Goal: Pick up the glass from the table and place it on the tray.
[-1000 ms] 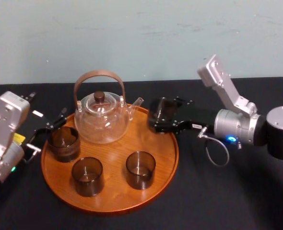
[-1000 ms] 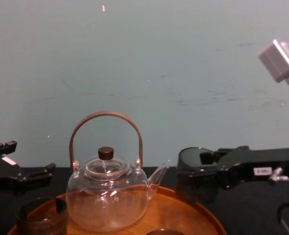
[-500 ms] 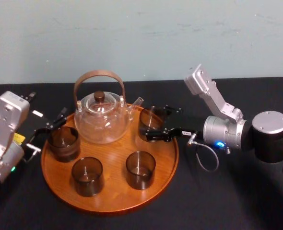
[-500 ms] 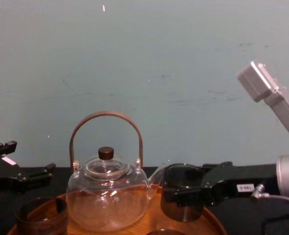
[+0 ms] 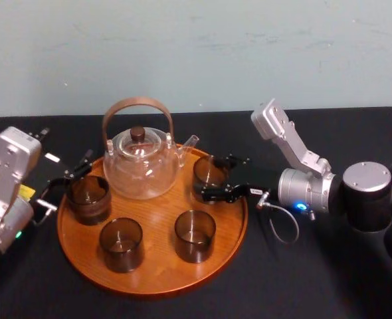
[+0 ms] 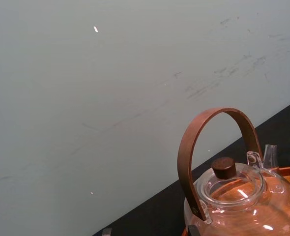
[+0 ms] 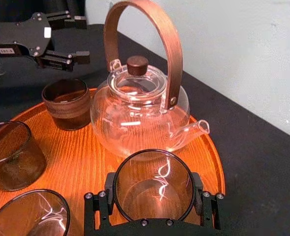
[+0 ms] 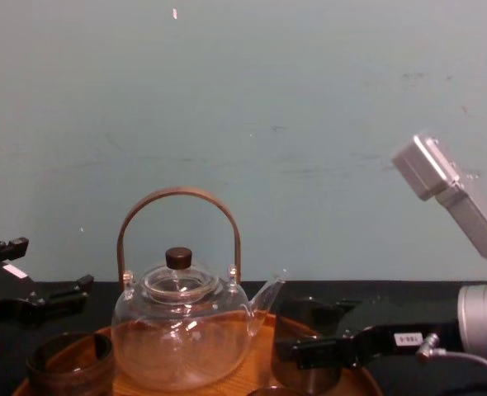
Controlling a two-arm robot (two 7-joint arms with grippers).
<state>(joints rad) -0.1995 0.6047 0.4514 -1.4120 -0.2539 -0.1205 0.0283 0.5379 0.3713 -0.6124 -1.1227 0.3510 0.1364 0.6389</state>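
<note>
The glass (image 5: 209, 173) is a dark smoky tumbler held upright over the back right of the round wooden tray (image 5: 153, 282), close to the teapot's spout. My right gripper (image 5: 216, 177) reaches in from the right and is shut on it, one finger on each side. In the right wrist view the glass (image 7: 152, 189) sits between the black fingers (image 7: 98, 201), low over the tray (image 7: 86, 162). From the chest view the glass (image 8: 305, 322) is low at the tray's rim. I cannot tell whether its base touches the wood. My left gripper (image 5: 66, 183) stays open at the tray's left edge.
A clear glass teapot (image 5: 141, 166) with a brown hoop handle stands at the tray's back. Three other dark glasses stand on the tray: left (image 5: 88, 198), front left (image 5: 121, 244) and front right (image 5: 195, 234). Black cloth covers the table (image 5: 302, 279) around the tray.
My right gripper shifted the glass slightly inward from over the tray's right rim and lowered it beside the teapot's spout. The left arm has not moved.
</note>
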